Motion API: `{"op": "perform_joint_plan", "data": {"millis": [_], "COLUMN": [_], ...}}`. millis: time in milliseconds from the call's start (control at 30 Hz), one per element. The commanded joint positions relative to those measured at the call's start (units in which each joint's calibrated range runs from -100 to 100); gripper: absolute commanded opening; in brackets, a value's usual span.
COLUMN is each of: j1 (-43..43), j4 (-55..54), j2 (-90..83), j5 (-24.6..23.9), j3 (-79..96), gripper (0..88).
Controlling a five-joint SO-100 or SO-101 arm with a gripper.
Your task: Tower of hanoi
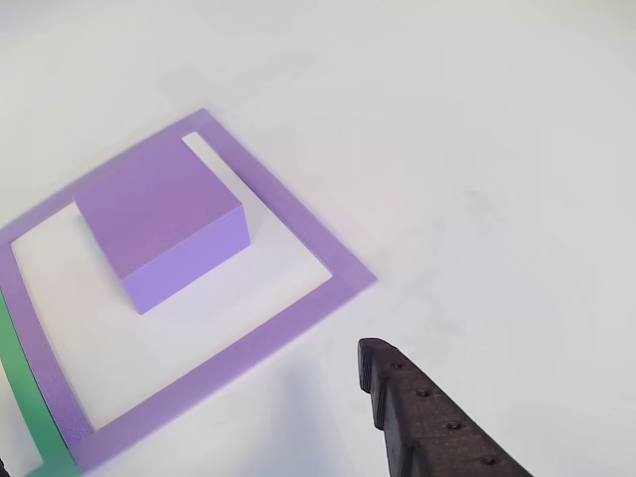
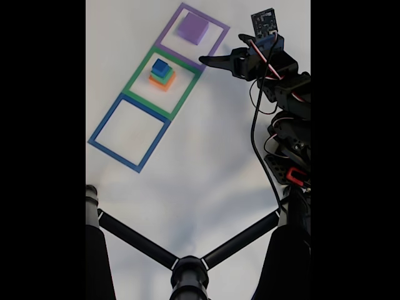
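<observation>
The arm [image 2: 284, 94] was black, with red and black cables and a small circuit board on top. The gripper [image 2: 215, 60] finger [image 1: 427, 417] was ridged black plastic with screws.

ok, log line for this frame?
purple block: alone in purple square | orange, green, blue blocks: stacked in green square | blue square: empty | gripper: beside purple square, holding nothing

Your worktop [image 2: 206, 162]: white, matte. On it you have three flat tape outlines in a diagonal row, touching side to side: purple outline [image 2: 220, 31], green outline [image 2: 139, 78], blue outline [image 2: 104, 127]. Purple block [image 2: 192, 28] lies inside the purple outline, off-centre. Orange block [image 2: 164, 82] lies inside the green outline, bearing the green block [image 2: 166, 76] and blue block [image 2: 160, 67]. Blue outline holds bare worktop.
</observation>
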Motion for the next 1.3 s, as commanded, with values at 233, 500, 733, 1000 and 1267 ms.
{"op": "perform_joint_plan", "data": {"millis": [233, 500, 733, 1000, 1267], "j1": [-0.26, -1.18, -0.72, -0.57, -3.16], "j4": [-24.04, -34.23, -38.52, -44.43, -47.51], "j2": [22.04, 35.67, 45.04, 56.34, 60.75], "j5": [0.59, 0.59, 0.59, 0.59, 0.59], "j3": [-3.94, -10.85, -17.21, -25.11, -28.2], "gripper": [53.6, 53.5, 54.0, 54.9, 56.1]}}
